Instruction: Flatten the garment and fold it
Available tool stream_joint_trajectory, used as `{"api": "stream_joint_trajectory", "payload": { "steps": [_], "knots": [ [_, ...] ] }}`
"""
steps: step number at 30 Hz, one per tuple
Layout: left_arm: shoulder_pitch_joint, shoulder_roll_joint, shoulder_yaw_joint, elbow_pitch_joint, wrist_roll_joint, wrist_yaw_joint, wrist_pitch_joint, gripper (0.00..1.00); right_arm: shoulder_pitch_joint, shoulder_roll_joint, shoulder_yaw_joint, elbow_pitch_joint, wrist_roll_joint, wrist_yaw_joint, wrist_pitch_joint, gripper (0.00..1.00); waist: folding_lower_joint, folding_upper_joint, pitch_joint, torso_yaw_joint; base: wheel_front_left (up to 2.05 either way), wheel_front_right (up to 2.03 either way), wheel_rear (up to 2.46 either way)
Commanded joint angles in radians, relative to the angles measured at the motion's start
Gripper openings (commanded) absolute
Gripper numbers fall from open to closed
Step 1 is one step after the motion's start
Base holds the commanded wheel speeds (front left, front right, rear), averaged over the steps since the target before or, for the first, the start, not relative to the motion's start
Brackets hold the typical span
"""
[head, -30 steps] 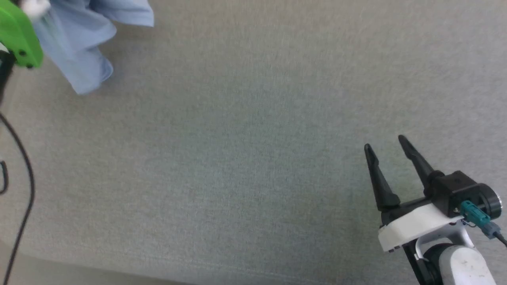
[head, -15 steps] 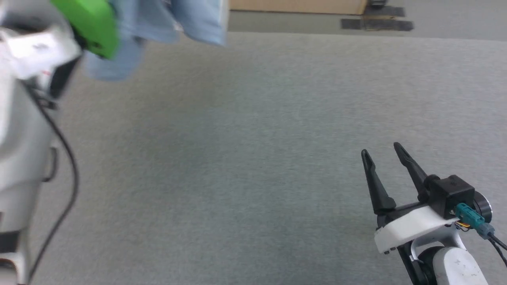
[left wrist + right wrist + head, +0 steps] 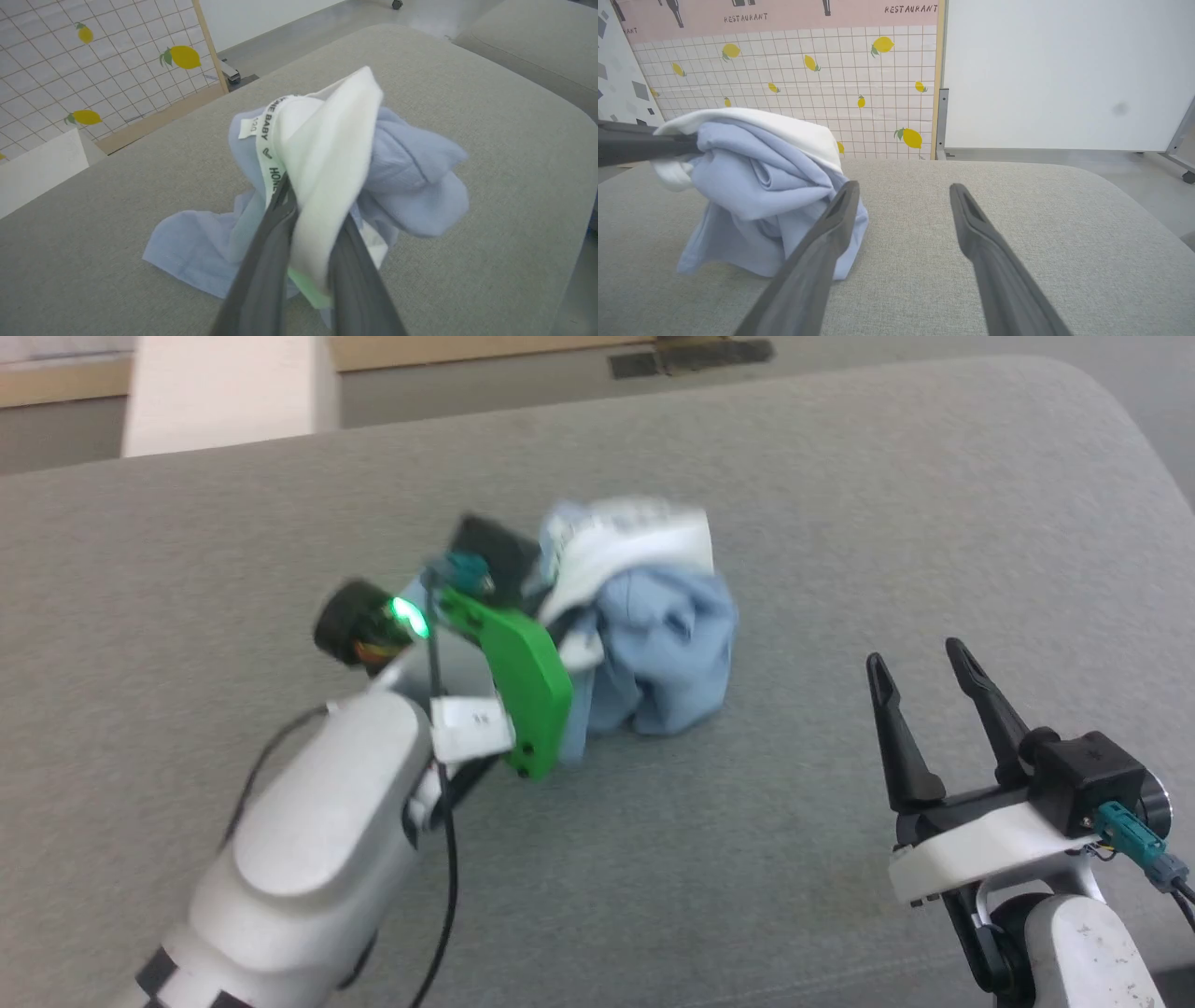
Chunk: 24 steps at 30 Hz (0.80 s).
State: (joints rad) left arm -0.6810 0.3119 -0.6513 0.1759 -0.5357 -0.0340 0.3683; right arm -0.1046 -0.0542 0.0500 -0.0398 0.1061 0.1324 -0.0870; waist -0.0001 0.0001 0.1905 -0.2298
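Observation:
The garment (image 3: 653, 653) is a bunched light blue T-shirt with its white inside and lettered neck tape (image 3: 268, 154) turned out. My left gripper (image 3: 540, 616) is shut on the white fold near the neck, and its fingers (image 3: 266, 261) pinch the cloth from the left side. The garment (image 3: 411, 186) hangs crumpled from that grip, its lower folds resting on the grey cushion (image 3: 840, 476). My right gripper (image 3: 913, 658) stands open and holds nothing at the lower right, a little to the right of the garment (image 3: 761, 177). In the right wrist view the right gripper (image 3: 905, 187) points past the cloth's right edge.
The cushion's rounded far edge (image 3: 1102, 411) drops to the floor. A second grey cushion (image 3: 537, 37) lies beyond it. A lemon-patterned tile panel (image 3: 808, 70) and a white board (image 3: 1064, 70) stand behind. A pale block (image 3: 224, 392) stands at the back left.
The head camera has swung, so the whole picture has shifted. The left gripper and the garment now show at mid-picture, the cloth's lower folds on the cushion. The right gripper stays open.

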Motion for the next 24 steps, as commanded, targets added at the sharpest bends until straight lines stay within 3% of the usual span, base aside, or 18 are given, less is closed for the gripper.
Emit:
{"api": "stream_joint_trajectory", "payload": {
  "steps": [1, 2, 3, 13, 18, 24],
  "knots": [
    [0.016, -0.004, -0.005, 0.011, 0.0, 0.003, 0.002, 0.0, -0.017, 0.003, -0.003, 0.006, 0.005, -0.002, -0.013, 1.0, 0.0001, -0.0001, 0.059, -0.081, 0.0, 0.0, 0.0],
    [0.022, -0.006, -0.012, 0.018, 0.001, 0.004, 0.005, 0.25, -0.018, 0.003, -0.002, 0.009, 0.01, -0.002, -0.019, 1.0, 0.0001, -0.0001, 0.063, -0.085, 0.0, 0.0, 0.0],
    [0.027, -0.008, -0.016, 0.026, 0.005, 0.006, -0.001, 1.0, -0.017, 0.003, -0.002, 0.014, 0.014, -0.002, -0.024, 1.0, 0.0001, -0.0001, 0.065, -0.087, 0.0, 0.0, 0.0],
    [0.002, -0.005, -0.008, 0.029, 0.002, -0.009, -0.051, 1.0, -0.019, 0.004, -0.006, 0.054, 0.018, -0.002, -0.025, 1.0, 0.0001, -0.0001, 0.015, -0.022, 0.0, 0.0, 0.0],
    [-0.029, 0.006, 0.053, -0.003, -0.001, 0.023, -0.117, 1.0, -0.012, 0.004, -0.011, 0.063, 0.009, -0.002, -0.006, 1.0, 0.0001, -0.0001, -0.046, 0.041, 0.0, 0.0, 0.0],
    [-0.021, 0.078, 0.139, -0.043, 0.031, 0.075, -0.233, 1.0, 0.011, 0.004, -0.022, 0.053, 0.002, -0.002, 0.024, 1.0, 0.0001, -0.0001, -0.114, 0.115, 0.0, 0.0, 0.0]
  ]
}}
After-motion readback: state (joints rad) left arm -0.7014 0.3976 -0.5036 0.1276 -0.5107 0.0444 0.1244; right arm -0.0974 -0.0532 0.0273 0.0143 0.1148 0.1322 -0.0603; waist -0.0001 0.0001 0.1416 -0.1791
